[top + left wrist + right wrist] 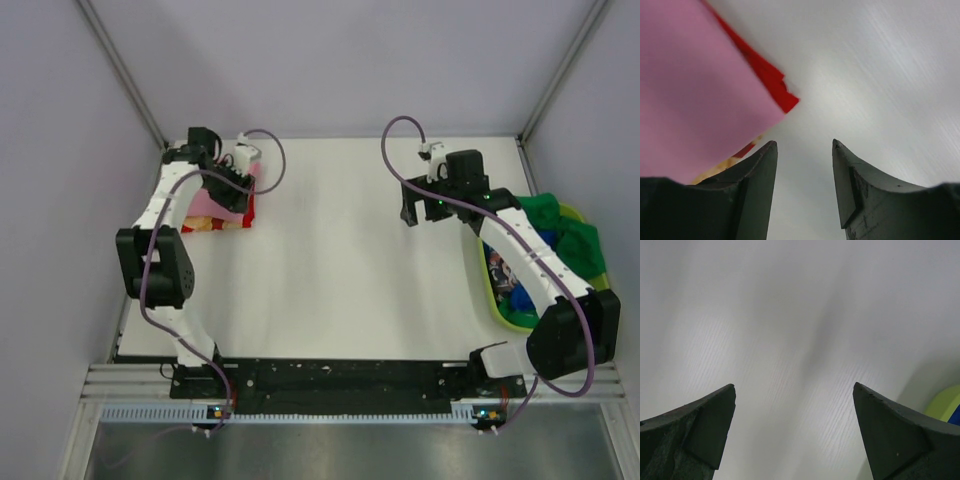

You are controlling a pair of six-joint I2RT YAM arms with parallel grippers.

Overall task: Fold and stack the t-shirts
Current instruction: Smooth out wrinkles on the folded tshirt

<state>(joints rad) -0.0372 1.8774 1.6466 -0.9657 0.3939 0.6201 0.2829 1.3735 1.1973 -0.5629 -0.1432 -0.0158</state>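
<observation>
A folded pink t-shirt lies on a folded red t-shirt at the table's far left. In the left wrist view the pink shirt fills the upper left, with the red shirt's edge showing beneath it. My left gripper is open and empty, just above the stack's corner. My right gripper is open and empty over bare table at the right. A green t-shirt and a blue one lie bunched in the tray.
The yellow-green plastic tray sits at the table's right edge, under the right arm; its corner shows in the right wrist view. The white table lies between the arms. Grey walls close in the left, back and right.
</observation>
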